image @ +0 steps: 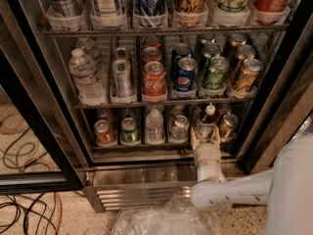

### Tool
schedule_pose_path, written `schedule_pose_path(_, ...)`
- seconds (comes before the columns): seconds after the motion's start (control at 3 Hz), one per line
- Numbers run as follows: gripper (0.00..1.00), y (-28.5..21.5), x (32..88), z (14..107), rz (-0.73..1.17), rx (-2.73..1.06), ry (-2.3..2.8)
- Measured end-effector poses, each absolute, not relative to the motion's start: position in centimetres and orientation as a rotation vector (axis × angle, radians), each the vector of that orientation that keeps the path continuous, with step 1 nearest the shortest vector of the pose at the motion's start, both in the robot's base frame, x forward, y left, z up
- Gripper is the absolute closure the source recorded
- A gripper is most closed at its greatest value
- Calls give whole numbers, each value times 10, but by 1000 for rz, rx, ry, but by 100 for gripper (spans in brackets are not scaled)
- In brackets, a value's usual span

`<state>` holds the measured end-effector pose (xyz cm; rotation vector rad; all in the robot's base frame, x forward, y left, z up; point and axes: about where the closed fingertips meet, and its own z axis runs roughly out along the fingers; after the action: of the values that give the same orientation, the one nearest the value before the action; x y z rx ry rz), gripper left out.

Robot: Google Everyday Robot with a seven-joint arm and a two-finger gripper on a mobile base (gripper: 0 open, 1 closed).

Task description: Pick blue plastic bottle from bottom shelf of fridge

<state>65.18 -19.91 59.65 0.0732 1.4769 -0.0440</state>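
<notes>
The blue plastic bottle [208, 117], with a white cap and dark neck, stands on the bottom shelf [146, 145] of the fridge [58, 106], second lane from the right. My gripper [205, 137] reaches in from below at the shelf's front edge. Its pale fingers [195, 138] sit on either side of the bottle's lower part and look open around it. The bottle's base is hidden behind the gripper.
On the bottom shelf stand a red can [103, 132], a green can [129, 130], a clear bottle [154, 126], a silver can [179, 128] and a bronze can [228, 126]. Racks above hold more cans. Crumpled clear plastic [166, 220] and cables [24, 214] lie on the floor.
</notes>
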Motion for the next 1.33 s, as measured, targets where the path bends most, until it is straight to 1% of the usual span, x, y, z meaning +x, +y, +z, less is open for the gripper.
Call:
schedule_pose_path(0.33, 38, -197, 664, 597, -27, 73, 1478)
schedule_pose_path(0.67, 39, -194, 678, 594, -15, 73, 1499)
schedule_pose_path(1.0, 58, -187, 679, 589, -11, 88, 1556)
schedule_pose_path(1.33, 81, -188, 679, 588, -14, 96, 1561)
